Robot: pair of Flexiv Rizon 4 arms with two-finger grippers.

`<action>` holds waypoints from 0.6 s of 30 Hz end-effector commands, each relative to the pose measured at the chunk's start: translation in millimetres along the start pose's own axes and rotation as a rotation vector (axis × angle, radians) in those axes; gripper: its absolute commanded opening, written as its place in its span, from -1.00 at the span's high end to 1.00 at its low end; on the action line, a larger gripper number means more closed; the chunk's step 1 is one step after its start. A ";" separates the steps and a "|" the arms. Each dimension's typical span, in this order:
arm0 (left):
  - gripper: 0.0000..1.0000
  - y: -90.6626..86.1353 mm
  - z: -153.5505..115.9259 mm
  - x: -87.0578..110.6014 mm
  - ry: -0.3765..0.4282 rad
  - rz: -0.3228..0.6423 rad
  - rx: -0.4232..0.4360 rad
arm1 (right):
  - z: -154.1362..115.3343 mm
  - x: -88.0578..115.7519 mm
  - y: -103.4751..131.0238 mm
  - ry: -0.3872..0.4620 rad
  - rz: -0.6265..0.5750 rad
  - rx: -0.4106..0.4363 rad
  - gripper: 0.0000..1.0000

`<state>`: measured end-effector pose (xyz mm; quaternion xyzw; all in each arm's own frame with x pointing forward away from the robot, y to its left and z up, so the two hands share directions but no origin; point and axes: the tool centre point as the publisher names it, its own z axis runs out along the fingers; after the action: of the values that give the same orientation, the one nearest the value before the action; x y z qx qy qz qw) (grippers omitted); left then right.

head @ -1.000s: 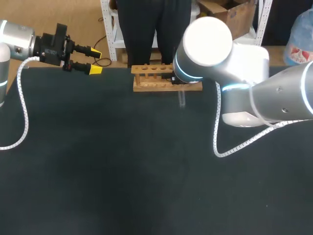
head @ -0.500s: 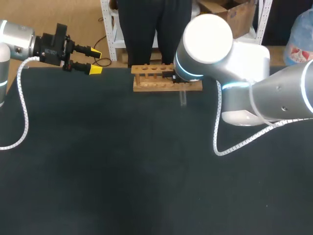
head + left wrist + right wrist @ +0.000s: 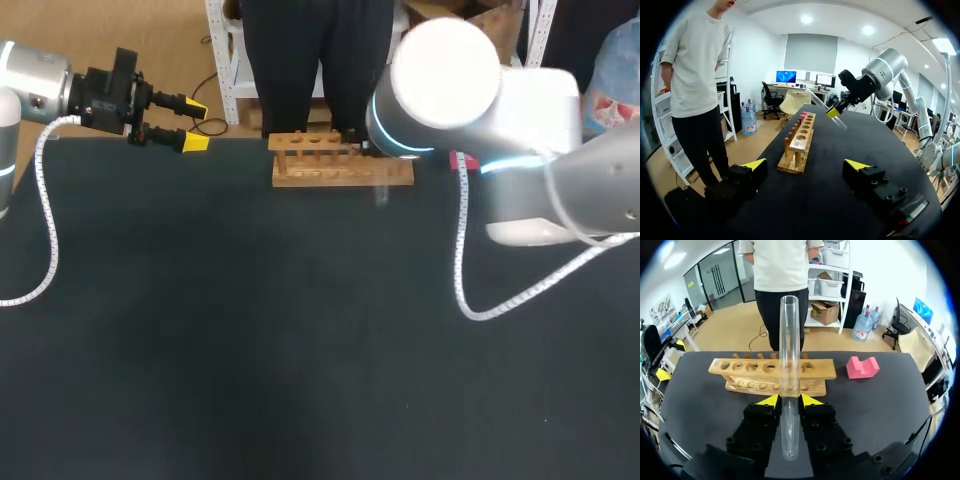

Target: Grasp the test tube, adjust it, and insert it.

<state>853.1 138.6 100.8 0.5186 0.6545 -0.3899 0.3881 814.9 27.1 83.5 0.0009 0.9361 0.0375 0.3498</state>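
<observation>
Alignment step: right gripper (image 3: 786,400) is clamping the clear glass test tube (image 3: 789,350) between both tips, near the light wooden hole-rack (image 3: 825,369). Tube is tilting — probably needs uprighting over a hole before lowering slowly. Left gripper (image 3: 190,124) is hanging wide open, empty.

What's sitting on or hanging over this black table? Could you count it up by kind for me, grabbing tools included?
test tube: 1
wooden rack: 1
pink block: 1
yellow-tipped tools: 2, the left tool, open, and the right tool, shut on the test tube
Total: 5
</observation>
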 end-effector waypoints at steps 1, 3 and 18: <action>-1.00 -3.0 0.2 0.3 -0.001 0.002 -0.008 | -27.5 3.6 -12.2 -0.073 0.009 -0.006 1.00; -1.00 -3.0 0.2 0.3 -0.001 0.002 -0.008 | -34.3 1.5 -15.6 -0.085 0.016 -0.006 1.00; -1.00 -3.0 0.2 0.3 -0.001 0.002 -0.008 | -71.0 0.8 -29.7 -0.134 0.041 0.005 1.00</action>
<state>853.1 138.6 100.8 0.5186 0.6545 -0.3899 0.3881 779.7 -2.7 130.1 0.0215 0.9186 0.0413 0.3925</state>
